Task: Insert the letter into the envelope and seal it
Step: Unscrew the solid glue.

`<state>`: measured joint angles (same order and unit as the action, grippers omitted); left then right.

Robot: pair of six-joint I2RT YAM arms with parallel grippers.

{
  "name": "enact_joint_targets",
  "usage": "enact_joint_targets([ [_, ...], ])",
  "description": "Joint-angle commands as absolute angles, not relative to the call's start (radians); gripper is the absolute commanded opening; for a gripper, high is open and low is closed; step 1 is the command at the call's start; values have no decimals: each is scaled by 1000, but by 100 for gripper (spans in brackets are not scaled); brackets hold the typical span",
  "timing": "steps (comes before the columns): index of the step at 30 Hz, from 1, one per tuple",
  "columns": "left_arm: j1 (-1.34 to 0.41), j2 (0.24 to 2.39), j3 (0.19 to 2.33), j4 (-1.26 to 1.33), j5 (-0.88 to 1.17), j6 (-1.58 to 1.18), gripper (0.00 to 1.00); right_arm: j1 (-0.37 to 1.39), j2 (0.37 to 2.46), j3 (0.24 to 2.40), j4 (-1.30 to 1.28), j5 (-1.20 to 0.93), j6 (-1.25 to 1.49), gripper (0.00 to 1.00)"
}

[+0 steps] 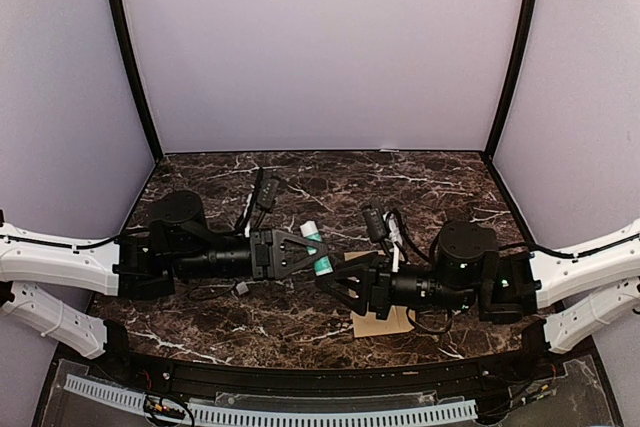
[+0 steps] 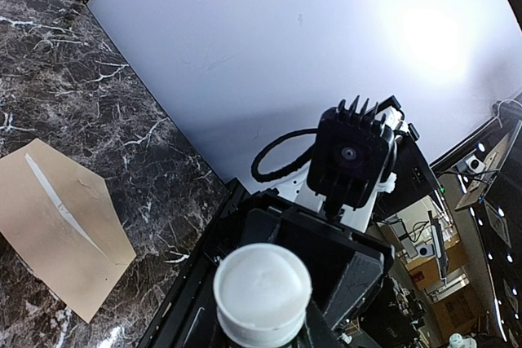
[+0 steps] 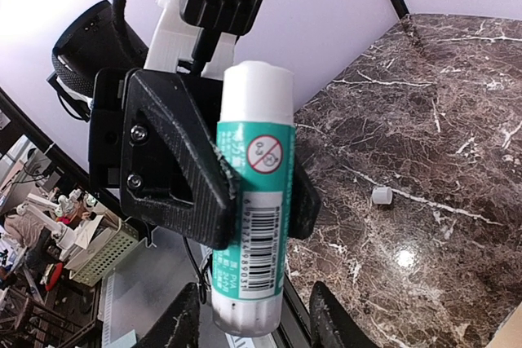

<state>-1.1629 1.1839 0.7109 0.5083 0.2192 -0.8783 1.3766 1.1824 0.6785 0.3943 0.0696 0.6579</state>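
The tan envelope (image 2: 69,238) lies flat on the marble table, with a corner of the envelope (image 1: 378,324) showing under my right arm. The letter is out of view. A green-and-white glue stick (image 3: 254,177) is held in the air between the two arms. My left gripper (image 1: 308,250) is shut on the glue stick (image 1: 318,247) around its middle, one black finger (image 3: 175,160) pressed to its side. The stick's white end (image 2: 261,291) fills the bottom of the left wrist view. My right gripper (image 3: 257,328) is open, its fingertips either side of the stick's base with gaps.
A small white cap (image 3: 381,195) lies loose on the table (image 1: 300,177). Both arms meet over the table's near middle, close to its front edge, with black cables (image 1: 262,192) trailing behind them. Pale walls close the back and sides.
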Motion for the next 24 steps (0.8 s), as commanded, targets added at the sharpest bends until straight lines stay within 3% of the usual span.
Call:
enact_joint_targets([
  [1, -1163, 1188, 696, 552, 219, -892, 0, 1384, 1157, 664, 425, 57, 659, 41],
  [7, -1163, 1195, 699, 555, 235, -895, 0, 1383, 1170, 659, 456, 50, 661, 28],
  [14, -1163, 1191, 698, 555, 251, -887, 0, 1376, 1178, 657, 497, 17, 666, 6],
  [24, -1163, 1185, 686, 638, 438, -826, 0, 1304, 1171, 582, 790, -227, 798, 0],
])
